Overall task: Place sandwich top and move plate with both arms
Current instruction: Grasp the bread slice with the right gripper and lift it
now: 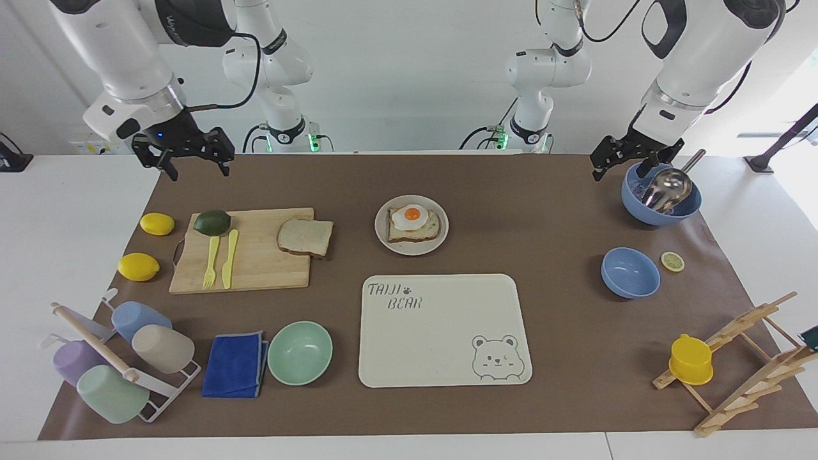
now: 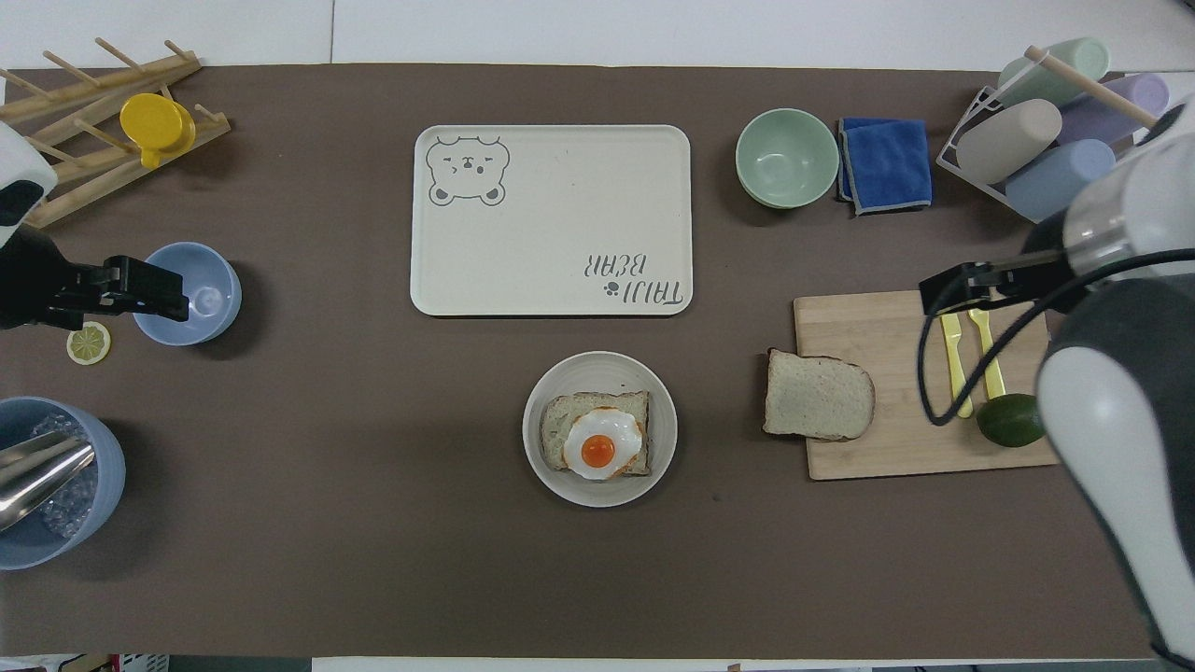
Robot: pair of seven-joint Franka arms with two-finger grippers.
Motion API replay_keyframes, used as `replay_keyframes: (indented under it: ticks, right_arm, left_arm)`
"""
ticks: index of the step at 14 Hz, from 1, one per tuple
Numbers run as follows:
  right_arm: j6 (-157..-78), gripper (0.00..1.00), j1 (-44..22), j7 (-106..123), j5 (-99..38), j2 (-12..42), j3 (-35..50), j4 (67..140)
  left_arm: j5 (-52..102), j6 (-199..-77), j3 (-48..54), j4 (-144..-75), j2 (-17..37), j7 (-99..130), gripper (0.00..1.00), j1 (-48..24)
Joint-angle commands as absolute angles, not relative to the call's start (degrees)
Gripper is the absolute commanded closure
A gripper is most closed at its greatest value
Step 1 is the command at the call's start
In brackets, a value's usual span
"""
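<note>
The sandwich top (image 1: 305, 237) is a plain bread slice lying on the cutting board's (image 1: 255, 268) corner toward the plate, partly overhanging the edge; it also shows in the overhead view (image 2: 817, 395). The plate (image 1: 385, 237) holds a bread slice topped with a fried egg (image 1: 412, 215); the plate also shows in the overhead view (image 2: 540, 462). My right gripper (image 1: 198, 170) is open and empty, raised over the cutting board's end by the avocado; overhead it (image 2: 966, 280) covers the tips of the yellow cutlery. My left gripper (image 1: 618, 171) is open and empty, waiting raised near the empty blue bowl.
An avocado (image 1: 212, 222), a yellow fork and knife (image 1: 220, 259) lie on the board; two lemons (image 1: 156, 223) beside it. The bear tray (image 1: 441, 329), mint bowl (image 1: 300, 352), blue cloth, cup rack, two blue bowls (image 1: 630, 273) and a wooden rack stand around.
</note>
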State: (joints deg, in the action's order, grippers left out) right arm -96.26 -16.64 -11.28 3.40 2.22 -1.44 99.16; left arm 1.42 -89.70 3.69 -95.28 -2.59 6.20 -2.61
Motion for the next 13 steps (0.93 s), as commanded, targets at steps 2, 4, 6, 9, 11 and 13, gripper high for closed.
replay_keyframes:
  ticks: [2, 4, 6, 9, 11, 13]
  right_arm:
    - [-106.24, 0.00, -25.29, -25.19, 10.96, 12.12, -1.67, 104.91]
    - [-106.96, 0.00, -29.87, -32.65, 20.26, 15.71, -1.67, 107.75]
    - [-108.36, 0.00, -30.58, -36.99, 21.44, 18.79, -1.67, 107.84]
    - [-108.63, 0.00, -29.88, -37.00, 24.33, 19.34, -1.67, 110.55]
    - [-109.16, 0.00, -29.97, -38.40, 24.43, 18.99, -1.67, 112.23]
    - [-109.07, 0.00, -30.06, -38.50, 24.61, 18.20, -1.67, 114.16]
  left_arm:
    - [0.70, -88.86, 3.96, -95.27, -3.25, 5.89, 0.00, -2.11]
    - [0.70, -88.86, 3.96, -95.27, -3.34, 5.89, 0.00, -2.11]
    - [0.70, -88.86, 3.96, -95.27, -3.34, 5.89, 0.00, -2.11]
    - [0.70, -88.86, 3.96, -95.27, -3.25, 5.89, 0.00, -2.02]
    - [0.70, -88.86, 3.96, -95.27, -3.25, 5.89, 0.00, -2.11]
    - [0.70, -88.86, 3.96, -95.27, -3.25, 5.89, 0.00, -2.11]
